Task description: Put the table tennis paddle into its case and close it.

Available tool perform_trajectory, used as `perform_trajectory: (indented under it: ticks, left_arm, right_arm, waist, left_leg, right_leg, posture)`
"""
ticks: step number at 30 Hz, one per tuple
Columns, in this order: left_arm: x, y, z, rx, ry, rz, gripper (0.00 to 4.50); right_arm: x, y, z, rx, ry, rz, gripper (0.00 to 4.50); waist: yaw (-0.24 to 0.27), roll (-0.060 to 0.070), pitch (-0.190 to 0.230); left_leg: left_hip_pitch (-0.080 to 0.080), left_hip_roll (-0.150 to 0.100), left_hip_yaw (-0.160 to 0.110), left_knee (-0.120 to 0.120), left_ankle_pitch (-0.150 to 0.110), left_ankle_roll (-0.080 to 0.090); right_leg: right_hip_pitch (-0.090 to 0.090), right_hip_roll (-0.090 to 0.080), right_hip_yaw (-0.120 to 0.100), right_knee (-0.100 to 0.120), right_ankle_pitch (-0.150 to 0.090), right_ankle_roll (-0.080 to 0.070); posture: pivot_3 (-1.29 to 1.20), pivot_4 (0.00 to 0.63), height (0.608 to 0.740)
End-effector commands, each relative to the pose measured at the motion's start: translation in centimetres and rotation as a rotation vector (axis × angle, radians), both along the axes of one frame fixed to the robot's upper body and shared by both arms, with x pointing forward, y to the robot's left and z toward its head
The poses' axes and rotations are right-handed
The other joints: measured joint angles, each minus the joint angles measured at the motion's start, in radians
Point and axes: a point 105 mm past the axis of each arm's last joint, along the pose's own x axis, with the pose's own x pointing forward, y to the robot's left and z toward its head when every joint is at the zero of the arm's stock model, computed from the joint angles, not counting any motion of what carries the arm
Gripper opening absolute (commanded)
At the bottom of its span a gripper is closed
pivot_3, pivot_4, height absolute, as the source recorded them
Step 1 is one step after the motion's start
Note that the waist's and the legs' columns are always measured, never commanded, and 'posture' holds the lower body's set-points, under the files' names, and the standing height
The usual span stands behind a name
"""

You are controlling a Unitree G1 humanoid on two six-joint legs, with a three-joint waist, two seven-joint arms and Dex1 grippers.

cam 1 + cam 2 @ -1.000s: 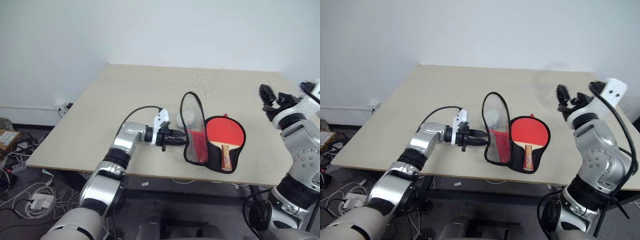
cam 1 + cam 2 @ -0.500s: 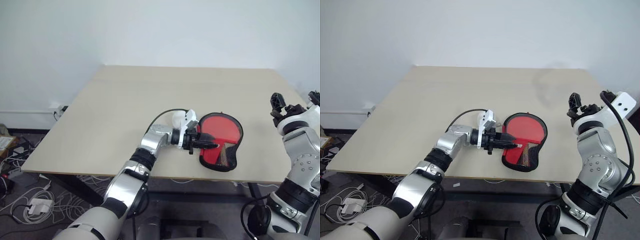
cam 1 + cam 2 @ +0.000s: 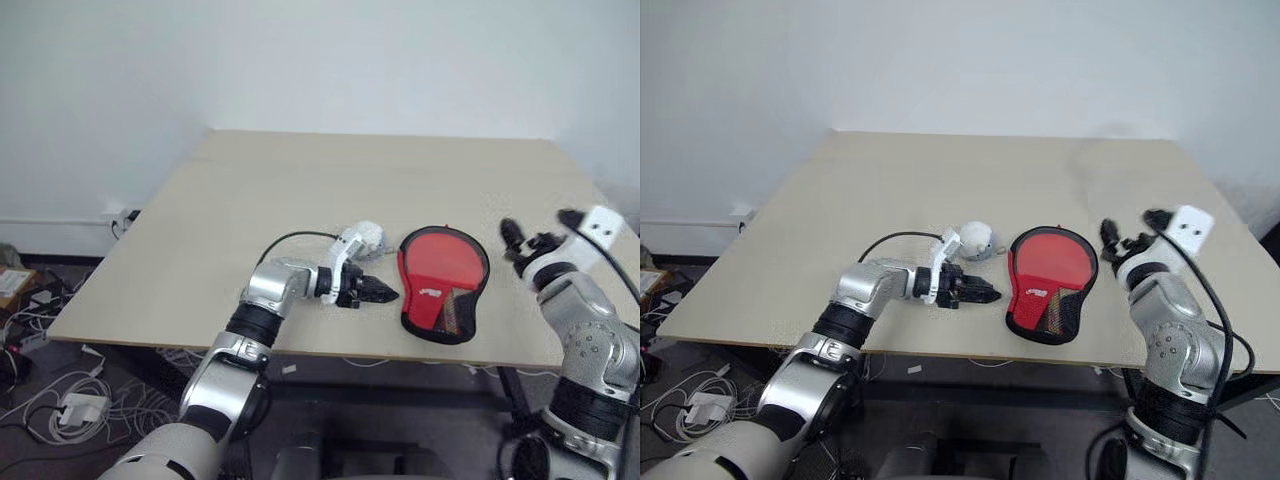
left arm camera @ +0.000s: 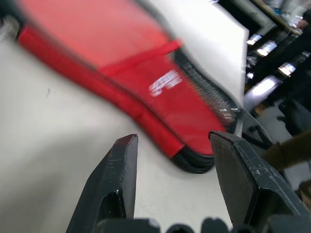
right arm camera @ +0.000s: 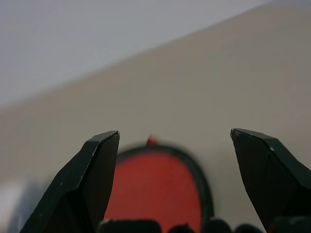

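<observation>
the table (image 3: 250, 200) holds the case (image 3: 440, 285) near its front edge, folded flat, paddle visible inside. looks light, floppy fabric, so i'd pinch the stiff rim. left gripper (image 3: 378, 293) just beside it, jaws apart, empty. right gripper (image 3: 1127, 236) spread wide, empty.

A plain lab or test room. A bare beige tabletop (image 3: 300, 200) stands against an empty white wall (image 3: 300, 60). Loose cables (image 3: 40, 400) and a power adapter (image 3: 75, 405) lie tangled on the dark floor (image 3: 130, 380) beside it.
</observation>
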Motion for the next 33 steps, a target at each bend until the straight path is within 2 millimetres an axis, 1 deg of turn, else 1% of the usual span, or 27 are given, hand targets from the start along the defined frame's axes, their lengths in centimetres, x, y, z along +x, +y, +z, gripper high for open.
perform_trajectory:
  ticks: [1, 2, 3, 5, 7, 11, 16, 19, 22, 27, 28, 33]
  left_arm:
    - [0.7, -1.2, 1.3, -0.004, 0.024, 0.027, 2.40]
    - [0.7, -1.5, 1.3, -0.004, 0.034, 0.030, 2.40]
    - [0.6, -2.0, 1.3, -0.012, 0.066, 0.031, 2.40]
    - [0.2, -3.0, 1.1, -0.021, 0.121, 0.023, 2.40]
    - [-0.1, -3.7, 0.9, -0.020, 0.164, 0.020, 2.40]
    - [-0.5, -4.4, 0.6, -0.037, 0.268, 0.036, 2.40]
    - [-1.0, -5.2, 0.5, -0.060, 0.333, 0.038, 2.40]
    - [-0.8, -5.4, 0.5, -0.076, 0.369, 0.064, 2.40]
    - [-0.5, -5.3, 0.4, -0.078, 0.386, 0.099, 1.79]
    - [-0.6, -5.6, 0.7, -0.086, 0.401, 0.092, 0.13]
    - [-0.6, -5.7, 0.8, -0.094, 0.410, 0.093, 0.06]
    - [-0.3, -5.7, 1.2, -0.117, 0.460, 0.119, 0.06]
  right_arm:
    - [-0.9, 0.9, 0.4, -0.130, 0.017, 0.180, 3.97]
    - [-1.2, 0.7, 0.1, -0.170, 0.035, 0.204, 3.97]
    - [-1.5, -0.1, -0.1, -0.192, 0.058, 0.211, 3.97]
    - [-1.6, -1.9, -0.3, -0.223, 0.088, 0.182, 3.97]
    - [-1.6, -2.9, -0.3, -0.224, 0.094, 0.151, 3.97]
    - [-1.7, -3.5, -0.3, -0.219, 0.094, 0.119, 3.97]
    - [-1.9, -3.7, -1.0, -0.210, 0.105, 0.081, 3.97]
    - [-2.0, -4.0, -1.1, -0.212, 0.104, 0.058, 3.97]
    - [-2.0, -4.4, -1.2, -0.203, 0.104, 0.029, 3.97]
    - [-1.8, -5.1, -1.3, -0.199, 0.104, -0.010, 3.97]
    - [-1.8, -5.1, -1.3, -0.197, 0.103, -0.015, 3.97]
    - [-1.8, -5.1, -1.4, -0.193, 0.098, -0.021, 3.97]
  waist:
    - [0.000, -0.001, 0.001]
    - [0.001, -0.002, 0.001]
    - [0.001, -0.002, 0.001]
    - [0.000, -0.003, 0.002]
    - [-0.001, -0.004, 0.002]
    - [0.000, -0.004, 0.003]
    - [0.002, -0.005, 0.003]
    - [0.006, -0.005, 0.003]
    - [0.008, -0.005, 0.003]
    - [0.009, -0.005, 0.003]
    - [0.009, -0.005, 0.003]
    - [0.008, -0.006, 0.004]
  left_leg:
    - [0.000, 0.000, 0.000, 0.000, -0.001, 0.002]
    - [0.000, 0.000, 0.000, 0.000, -0.002, 0.004]
    - [0.000, 0.000, -0.001, 0.000, -0.002, 0.004]
    - [0.000, 0.000, -0.001, 0.000, -0.003, 0.004]
    - [0.000, 0.000, -0.003, 0.000, -0.003, 0.004]
    - [0.000, 0.000, -0.004, 0.000, -0.003, 0.004]
    - [0.000, -0.001, -0.004, 0.000, -0.003, 0.004]
    - [0.000, -0.001, -0.004, 0.001, -0.002, 0.004]
    - [0.000, -0.001, -0.004, 0.001, -0.002, 0.004]
    - [0.000, -0.001, -0.004, 0.001, -0.002, 0.004]
    - [0.000, -0.001, -0.004, 0.001, -0.002, 0.004]
    - [0.000, -0.001, -0.004, 0.001, -0.002, 0.003]
  right_leg:
    - [0.000, 0.000, 0.000, 0.000, 0.000, 0.000]
    - [0.000, 0.000, 0.000, 0.000, 0.000, 0.000]
    - [0.000, 0.000, 0.000, 0.000, 0.000, 0.000]
    - [0.000, 0.000, 0.000, 0.000, 0.000, 0.000]
    - [0.000, 0.000, 0.000, 0.000, 0.000, 0.000]
    - [0.000, 0.000, 0.000, 0.000, 0.000, 0.000]
    - [0.000, 0.000, 0.000, -0.001, 0.000, 0.000]
    - [0.000, 0.000, 0.000, -0.001, 0.000, 0.000]
    - [0.000, 0.000, 0.000, -0.001, 0.000, 0.000]
    - [0.000, 0.000, 0.000, -0.001, 0.000, 0.000]
    - [0.000, 0.000, 0.000, -0.001, 0.000, 0.000]
    - [0.000, 0.000, 0.000, -0.001, 0.000, 0.000]
  posture:
    - [0.00, 0.000, 0.715]
    - [0.00, 0.000, 0.715]
    - [0.00, 0.000, 0.715]
    - [0.00, 0.000, 0.715]
    - [0.00, 0.000, 0.715]
    - [0.00, 0.000, 0.715]
    - [0.00, 0.000, 0.715]
    - [0.00, 0.000, 0.715]
    - [0.00, 0.000, 0.715]
    - [0.00, 0.000, 0.715]
    - [0.00, 0.000, 0.715]
    - [0.00, 0.000, 0.715]
